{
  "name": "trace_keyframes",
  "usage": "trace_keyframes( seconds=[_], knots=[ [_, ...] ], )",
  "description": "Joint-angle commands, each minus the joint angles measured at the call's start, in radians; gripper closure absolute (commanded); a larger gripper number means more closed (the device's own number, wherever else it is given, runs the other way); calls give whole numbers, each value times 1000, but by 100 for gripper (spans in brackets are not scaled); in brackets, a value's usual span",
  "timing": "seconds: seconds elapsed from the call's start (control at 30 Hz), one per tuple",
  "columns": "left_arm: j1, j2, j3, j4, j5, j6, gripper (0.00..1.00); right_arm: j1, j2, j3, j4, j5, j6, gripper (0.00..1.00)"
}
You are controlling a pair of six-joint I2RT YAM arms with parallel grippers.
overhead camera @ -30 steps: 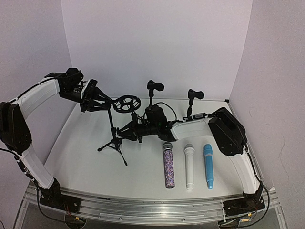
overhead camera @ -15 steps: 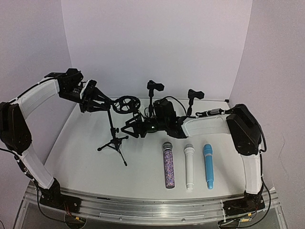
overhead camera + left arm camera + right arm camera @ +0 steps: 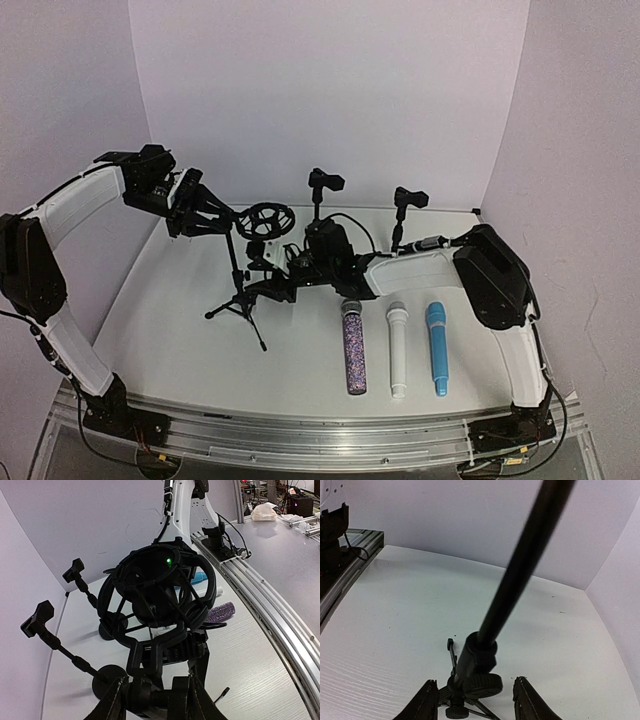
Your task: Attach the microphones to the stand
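Observation:
Three microphones lie side by side on the table at the right: purple-glitter (image 3: 352, 345), white (image 3: 397, 350) and light blue (image 3: 437, 348). A black tripod stand (image 3: 240, 290) stands left of them with a round shock mount (image 3: 268, 220) on top. My left gripper (image 3: 220, 220) is shut on the joint under the shock mount (image 3: 160, 595), with its fingers (image 3: 114, 702) pressed on either side of it. My right gripper (image 3: 280, 280) is open around the stand's lower pole (image 3: 520, 570), just above the locking knob (image 3: 482, 684). The purple microphone also shows in the left wrist view (image 3: 221, 611).
Two small black desk stands with clips stand behind, one in the middle (image 3: 322, 190) and one to the right (image 3: 405, 205). Both also show in the left wrist view (image 3: 37, 620) (image 3: 75, 570). White walls enclose the table. An aluminium rail (image 3: 300, 440) runs along the near edge.

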Motion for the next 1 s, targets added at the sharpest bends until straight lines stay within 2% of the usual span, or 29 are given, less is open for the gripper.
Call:
trace_keyframes(
  seconds=[0.0,0.07,0.3,0.53,0.63,0.8,0.9,0.97],
  knots=[
    [6,0,34,-10,18,21,100,19,17,27,48,-23,-22,57],
    [5,2,33,-12,16,24,100,20,15,23,79,-20,3,63],
    [5,3,32,-13,15,25,100,19,-18,-21,101,8,3,73],
    [6,7,39,-15,19,26,100,23,7,-5,100,38,5,75],
    [5,5,40,-17,18,26,100,26,20,6,99,41,7,79],
    [5,4,40,-17,20,26,100,27,23,-2,91,47,16,93],
    [6,4,41,-13,22,27,100,27,26,-10,89,47,60,100],
    [7,4,40,-5,22,27,100,25,36,-3,89,48,180,100]
  ],
)
